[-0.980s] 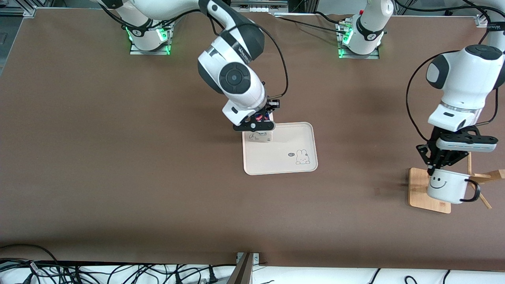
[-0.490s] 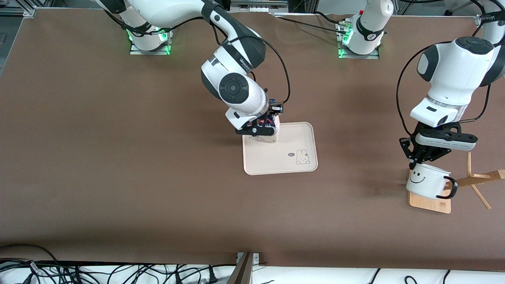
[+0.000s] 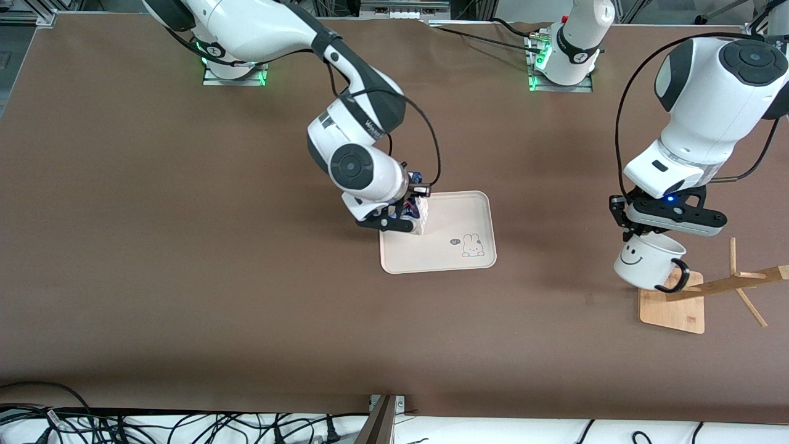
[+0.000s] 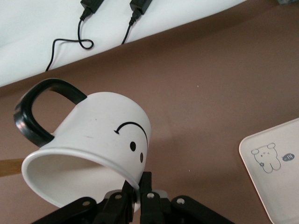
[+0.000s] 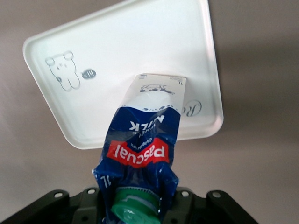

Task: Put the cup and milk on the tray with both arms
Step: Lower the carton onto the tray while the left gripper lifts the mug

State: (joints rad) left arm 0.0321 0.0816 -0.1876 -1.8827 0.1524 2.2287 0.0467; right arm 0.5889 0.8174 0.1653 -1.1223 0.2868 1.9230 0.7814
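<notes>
My right gripper is shut on the top of the milk carton, which stands with its base on the cream tray, in the corner nearest the right arm's base. In the right wrist view the carton with its green cap rests on the tray by the script corner. My left gripper is shut on the rim of the white smiley cup, held tilted in the air over the table beside the bamboo rack. In the left wrist view the fingers pinch the cup's rim.
A bamboo rack base with slanted wooden pegs stands at the left arm's end of the table, just under the cup's handle. The tray's bunny drawing marks its bare part. Cables lie along the table edge nearest the front camera.
My left gripper has lifted the cup off the rack and carried it toward the tray. My right gripper has lowered the milk onto the tray.
</notes>
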